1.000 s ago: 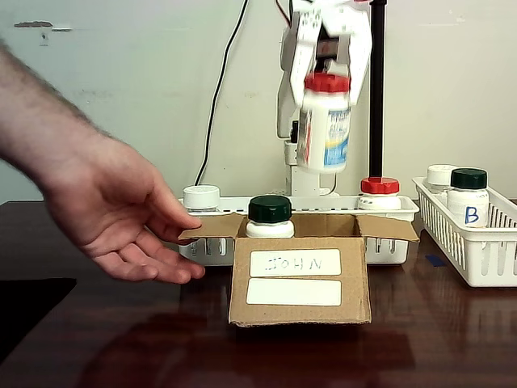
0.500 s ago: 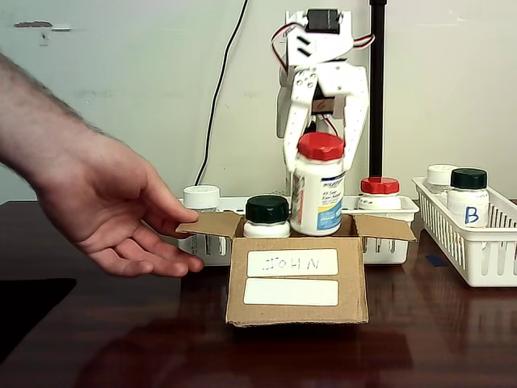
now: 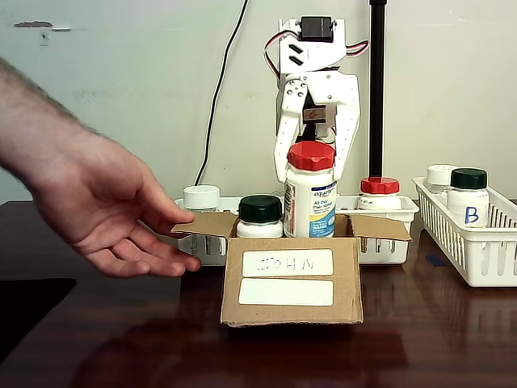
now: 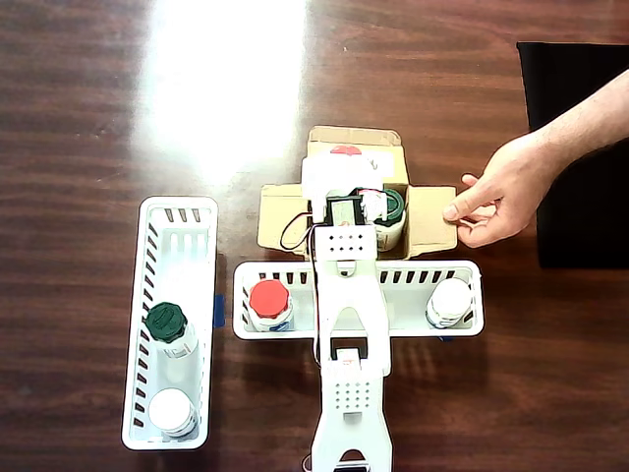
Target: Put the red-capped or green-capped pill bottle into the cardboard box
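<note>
1. We see the tall white plastic pill bottle with the ribbed red cap (image 3: 310,190) upright at the opening of the small brown corrugated cardboard box (image 3: 291,279); its long axis is vertical, cap up, blue and yellow label towards the fixed view.
2. The white arm's jaws (image 3: 317,145) hang over the cap with a finger on either side, though we cannot tell for sure whether they touch it or the bottle.
3. A shorter white bottle with a dark green cap (image 3: 260,217) stands in the box just left of it in the fixed view.
4. A person's hand (image 3: 113,212) touches the box's left flap; the box rests on the dark wooden surface (image 3: 121,339).
5. Behind the box, a white slotted basket (image 4: 413,280) holds a red-capped bottle (image 4: 268,300) and a white-capped bottle (image 4: 450,300).
</note>
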Controlling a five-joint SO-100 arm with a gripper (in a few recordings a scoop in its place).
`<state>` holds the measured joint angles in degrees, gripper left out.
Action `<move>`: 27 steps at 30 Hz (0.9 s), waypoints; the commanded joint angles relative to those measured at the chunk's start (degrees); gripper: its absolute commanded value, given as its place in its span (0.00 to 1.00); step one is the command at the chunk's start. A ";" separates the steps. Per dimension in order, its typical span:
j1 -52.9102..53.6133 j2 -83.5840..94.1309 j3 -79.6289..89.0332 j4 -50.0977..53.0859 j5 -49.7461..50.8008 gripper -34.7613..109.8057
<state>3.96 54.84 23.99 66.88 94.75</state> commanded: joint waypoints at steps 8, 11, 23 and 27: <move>-0.79 6.68 -4.13 2.81 -0.09 0.67; -1.14 8.88 -4.22 4.83 -0.35 0.65; -2.99 20.57 -10.28 24.17 -0.18 0.19; -2.99 34.54 5.10 24.17 1.14 0.26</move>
<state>0.26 73.65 21.36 90.79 94.66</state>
